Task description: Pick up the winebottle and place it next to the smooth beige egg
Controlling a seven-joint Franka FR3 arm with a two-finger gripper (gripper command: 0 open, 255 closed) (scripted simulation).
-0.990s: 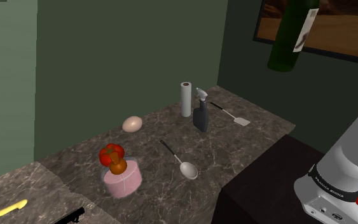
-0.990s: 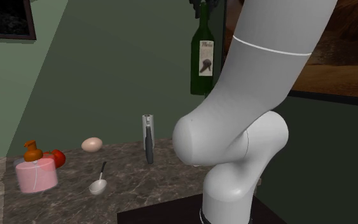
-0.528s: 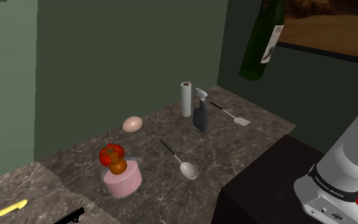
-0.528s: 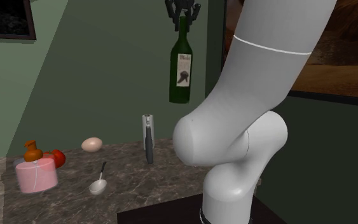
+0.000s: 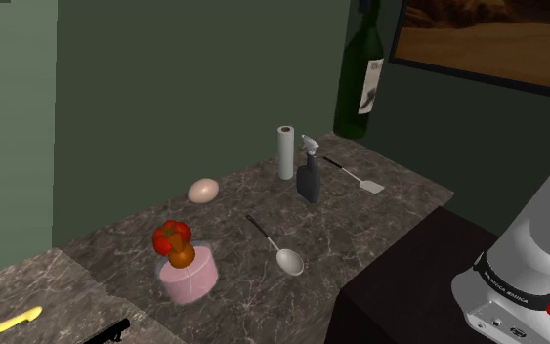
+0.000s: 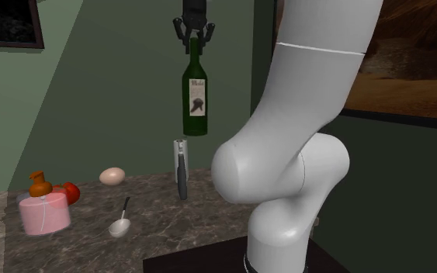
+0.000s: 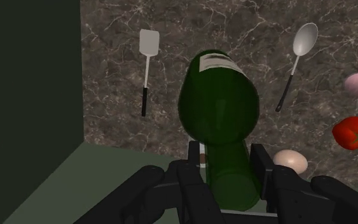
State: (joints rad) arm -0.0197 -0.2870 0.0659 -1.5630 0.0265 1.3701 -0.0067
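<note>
A dark green wine bottle (image 5: pixel 359 80) with a white label hangs nearly upright in the air above the back of the marble counter (image 5: pixel 390 210). My gripper (image 6: pixel 195 32) is shut on its neck from above. In the second exterior view the wine bottle (image 6: pixel 196 101) hangs just over the paper roll. The wrist view looks down the bottle (image 7: pixel 219 108) held in my gripper (image 7: pixel 228 160). The smooth beige egg (image 5: pixel 203 191) lies on the counter near the green wall; the egg (image 6: pixel 112 176) (image 7: pixel 290 161) lies well apart from the bottle.
A white paper roll (image 5: pixel 285 151), a dark spray bottle (image 5: pixel 309 174) and a spatula (image 5: pixel 357 177) stand below the bottle. A spoon (image 5: pixel 279 251) lies mid-counter. A pink soap pump bottle with a tomato (image 5: pixel 172 236) behind it sits nearer the front. The counter's edge meets the dark stand of my arm on the right.
The gripper has carried the bottle down and toward the shoulder view's left, from beside the wall picture to above the paper roll. The bottle now hangs more upright.
</note>
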